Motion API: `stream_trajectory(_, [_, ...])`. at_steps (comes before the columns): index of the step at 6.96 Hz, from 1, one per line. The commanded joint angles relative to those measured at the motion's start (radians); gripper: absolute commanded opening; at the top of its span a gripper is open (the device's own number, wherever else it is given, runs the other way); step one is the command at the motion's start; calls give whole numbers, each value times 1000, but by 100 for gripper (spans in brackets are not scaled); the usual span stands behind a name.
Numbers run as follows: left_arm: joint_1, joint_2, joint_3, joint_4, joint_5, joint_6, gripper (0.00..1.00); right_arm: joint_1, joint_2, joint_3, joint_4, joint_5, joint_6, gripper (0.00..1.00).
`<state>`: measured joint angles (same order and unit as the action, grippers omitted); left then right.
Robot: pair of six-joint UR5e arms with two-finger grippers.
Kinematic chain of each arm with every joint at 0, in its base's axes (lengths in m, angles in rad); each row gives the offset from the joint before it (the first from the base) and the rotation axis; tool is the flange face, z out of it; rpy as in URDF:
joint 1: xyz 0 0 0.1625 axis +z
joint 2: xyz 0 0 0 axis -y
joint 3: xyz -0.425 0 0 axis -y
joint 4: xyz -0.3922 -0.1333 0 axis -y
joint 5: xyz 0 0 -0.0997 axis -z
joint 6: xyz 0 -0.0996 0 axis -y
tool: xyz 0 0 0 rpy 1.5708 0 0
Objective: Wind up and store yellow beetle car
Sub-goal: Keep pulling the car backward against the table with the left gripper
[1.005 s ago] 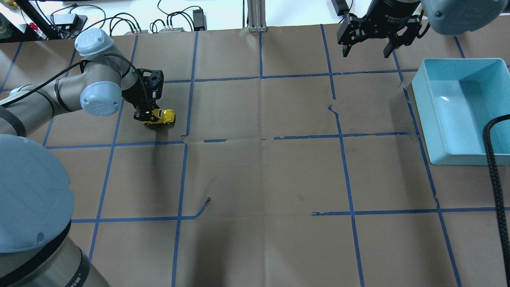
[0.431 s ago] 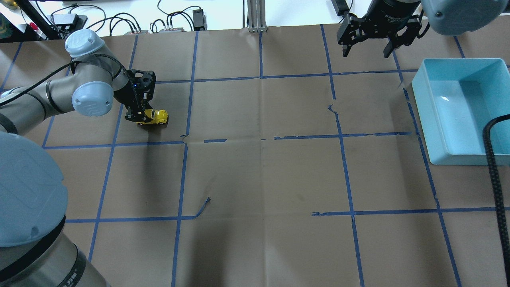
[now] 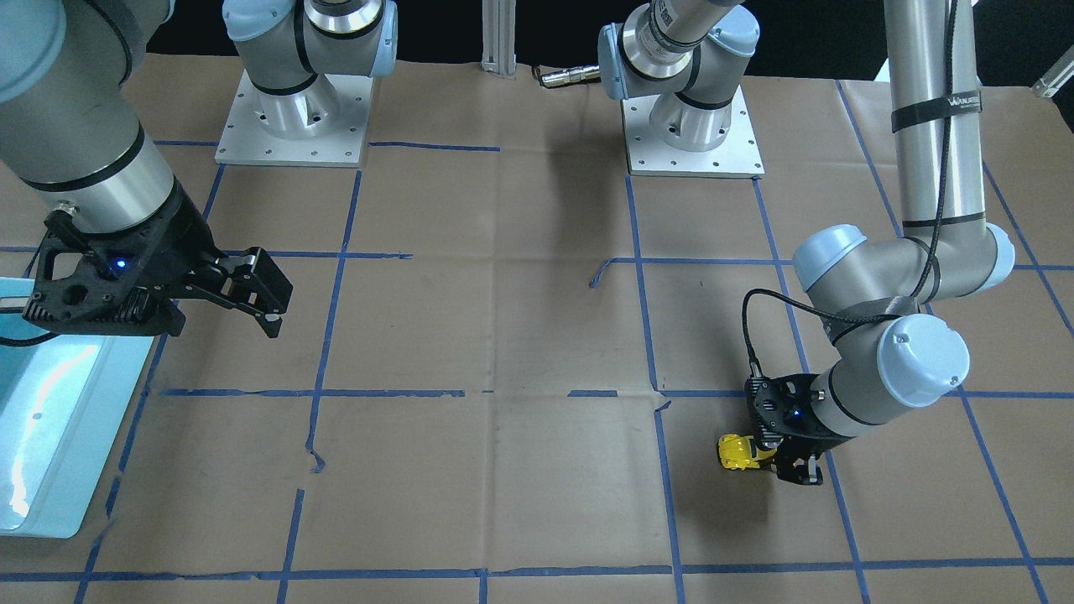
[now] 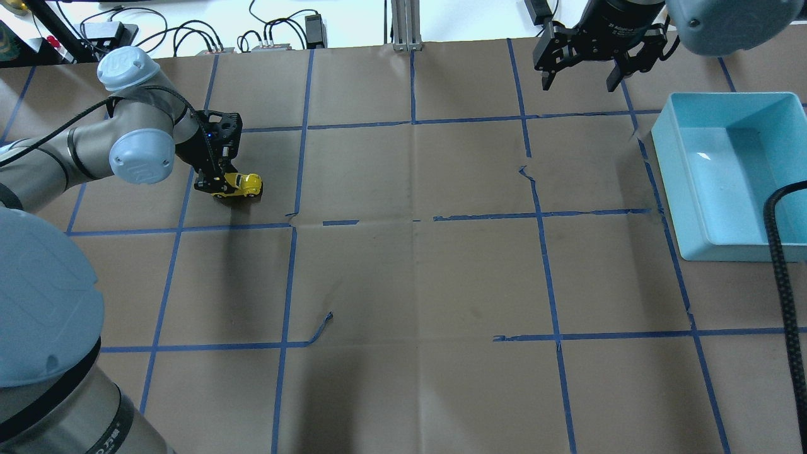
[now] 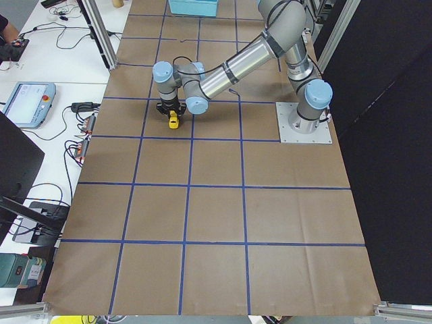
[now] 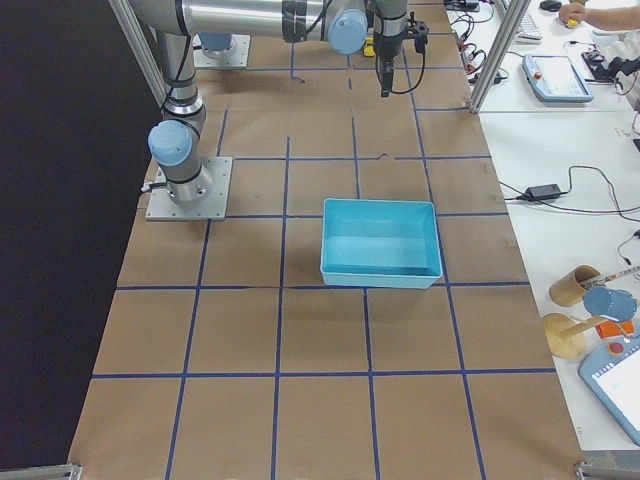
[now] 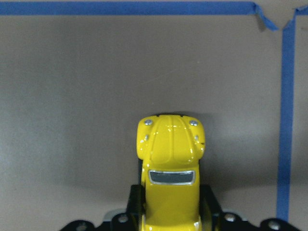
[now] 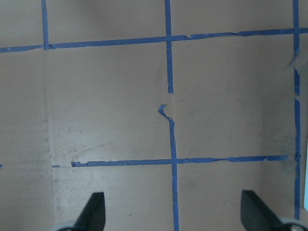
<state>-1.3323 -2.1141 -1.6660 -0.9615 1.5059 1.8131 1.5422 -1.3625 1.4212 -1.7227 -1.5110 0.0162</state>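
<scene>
The yellow beetle car (image 4: 244,184) sits on the brown table paper at the left. My left gripper (image 4: 217,185) is shut on its rear half, down at table level. The left wrist view shows the car (image 7: 171,163) nose-forward between the black fingers (image 7: 209,202). It also shows in the front view (image 3: 740,452) and the exterior left view (image 5: 173,121). My right gripper (image 4: 580,81) is open and empty, held high at the back right; its fingertips (image 8: 94,207) show wide apart.
A light-blue bin (image 4: 756,243) stands at the right edge, also in the exterior right view (image 6: 420,275). Blue tape lines (image 4: 413,216) grid the paper, with a loose curl of tape (image 4: 325,325). Cables (image 4: 208,34) lie beyond the far edge.
My left gripper has dragged the yellow car leftward along the table, slowing in the last stretch. The right arm has not moved.
</scene>
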Motion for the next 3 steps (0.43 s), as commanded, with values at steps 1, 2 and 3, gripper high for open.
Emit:
stream_trajectory(1, [2, 0, 0, 1, 0, 18, 0, 1, -1, -2, 0, 0, 1, 100])
stream_trajectory(2, [8, 0, 0, 1, 0, 20, 0, 1, -1, -2, 0, 0, 1, 100])
stream_trajectory(3, [22, 0, 0, 1, -3, 20, 0, 1, -1, -2, 0, 0, 1, 100])
